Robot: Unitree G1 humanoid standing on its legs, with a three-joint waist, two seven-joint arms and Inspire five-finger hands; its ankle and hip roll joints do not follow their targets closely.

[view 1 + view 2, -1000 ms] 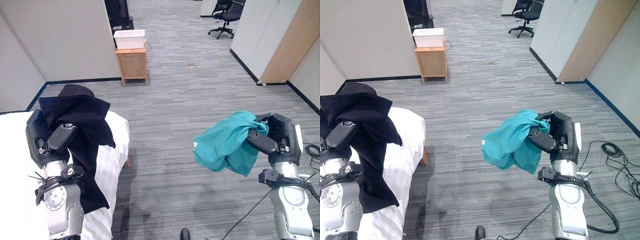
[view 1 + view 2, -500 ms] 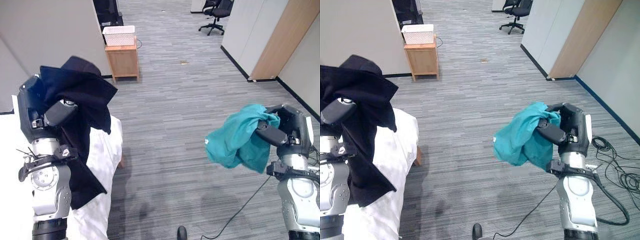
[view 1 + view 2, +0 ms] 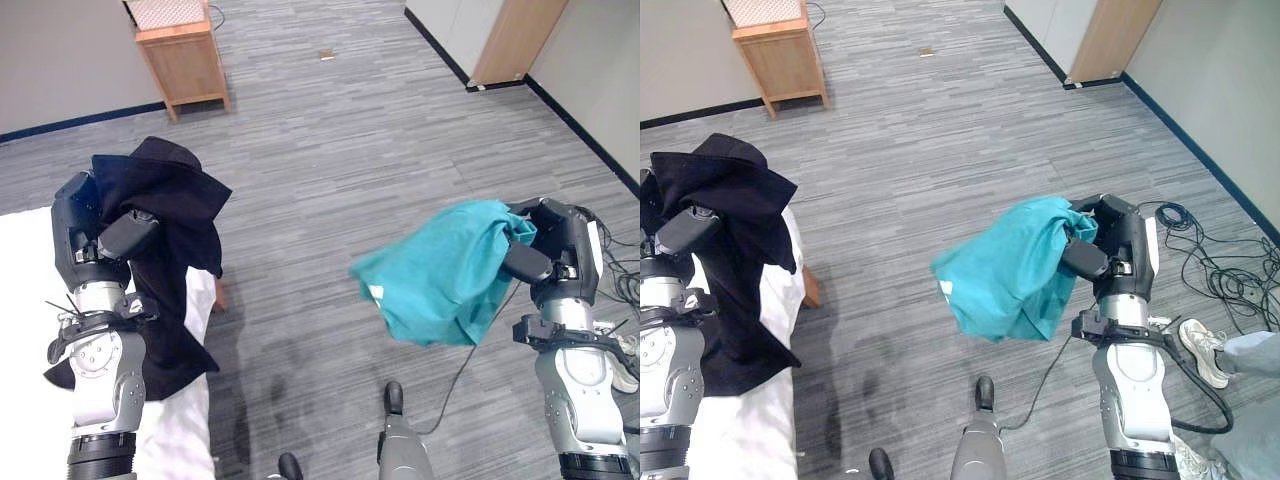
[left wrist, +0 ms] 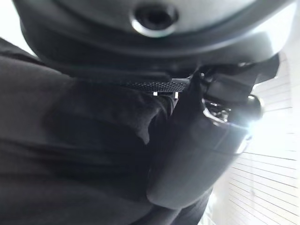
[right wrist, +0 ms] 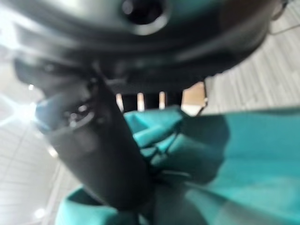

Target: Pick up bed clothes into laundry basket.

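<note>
A black garment (image 3: pixel 165 215) hangs from my left hand (image 3: pixel 95 240), whose fingers are curled round it above the edge of the white bed (image 3: pixel 25 300); the thumb (image 4: pixel 197 159) presses into the dark cloth (image 4: pixel 70 140). My right hand (image 3: pixel 550 255) is raised over the carpet and shut on a teal garment (image 3: pixel 440 270), which swings out toward the middle; its thumb (image 5: pixel 98 150) pinches the teal cloth (image 5: pixel 206 154). A white laundry basket (image 3: pixel 165 12) stands on a wooden cabinet (image 3: pixel 185 65) at the far end of the room.
Grey carpet lies between the bed and the cabinet. Grey partition walls and a wooden door (image 3: pixel 515 35) line the right side. A person's shoe and trouser leg (image 3: pixel 1230 365) show at the lower right.
The camera has tilted down and turned, so the cabinet now sits at the top edge. The teal garment has swung out to the left. Both hands keep their hold.
</note>
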